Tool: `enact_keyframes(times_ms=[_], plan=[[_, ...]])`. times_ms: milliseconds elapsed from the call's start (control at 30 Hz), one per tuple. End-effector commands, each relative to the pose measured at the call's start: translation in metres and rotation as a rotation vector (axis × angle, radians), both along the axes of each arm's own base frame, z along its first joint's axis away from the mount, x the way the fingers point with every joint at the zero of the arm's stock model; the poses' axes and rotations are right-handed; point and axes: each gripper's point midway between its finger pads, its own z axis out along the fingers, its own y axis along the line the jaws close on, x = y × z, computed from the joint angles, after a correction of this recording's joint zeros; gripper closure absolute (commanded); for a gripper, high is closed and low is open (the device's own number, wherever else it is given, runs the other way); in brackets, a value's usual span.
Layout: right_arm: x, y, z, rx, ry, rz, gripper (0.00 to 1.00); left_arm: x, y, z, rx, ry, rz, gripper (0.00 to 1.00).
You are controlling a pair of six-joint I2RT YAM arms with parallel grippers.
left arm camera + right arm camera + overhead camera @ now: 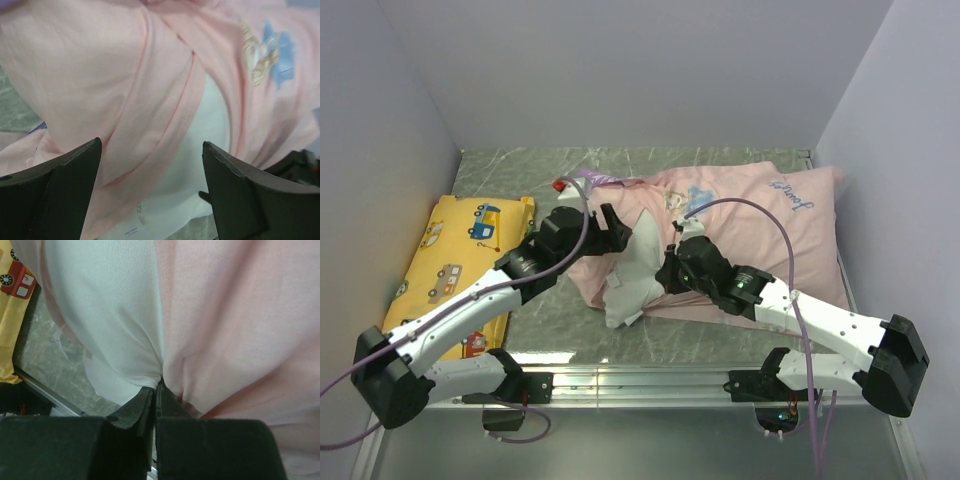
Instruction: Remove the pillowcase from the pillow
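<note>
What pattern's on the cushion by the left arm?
The cushion is yellow, printed with cartoon vehicles; it shows best in the top view.

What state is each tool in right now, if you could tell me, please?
Left tool: open, holding nothing, above the pillowcase.
Right tool: closed on fabric where pillow meets pillowcase; which one cannot be told.

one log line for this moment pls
left gripper: open over pillowcase | right gripper: shut on pillow | pillow: partly out of pillowcase
</note>
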Motion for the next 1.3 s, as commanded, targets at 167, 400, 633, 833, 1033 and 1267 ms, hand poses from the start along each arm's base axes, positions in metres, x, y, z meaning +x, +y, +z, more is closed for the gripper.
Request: enact_keyframes(times_ms=[167, 400, 633, 833, 1033, 1267], plan=[[0.003, -0.023, -0.006, -0.106, 0.001, -0.047, 1.0, 0.014, 0.009, -0.032, 0.158, 0.06, 0.115, 0.26], [-0.002, -0.041, 0.003, -0.106, -0.022, -0.087, 1.0, 0.046, 0.057, -0.036, 0.221, 0.082, 0.41, 0.88], [-0.01, -0.069, 0.009, -0.075, -0.03, -0.135, 1.0, 0.096, 0.136, -0.058, 0.152, 0.116, 0.63, 1.0], [-0.015, -0.091, 0.03, -0.006, -0.065, -0.166, 1.0, 0.122, 0.155, -0.104, 0.11, 0.202, 0.647, 1.0], [-0.018, -0.1, 0.05, 0.055, -0.079, -0.151, 1.0, 0.147, 0.121, -0.152, 0.045, 0.295, 0.513, 1.0], [-0.022, -0.096, 0.076, 0.101, -0.105, -0.111, 1.0, 0.167, 0.058, -0.153, -0.063, 0.32, 0.265, 0.99]])
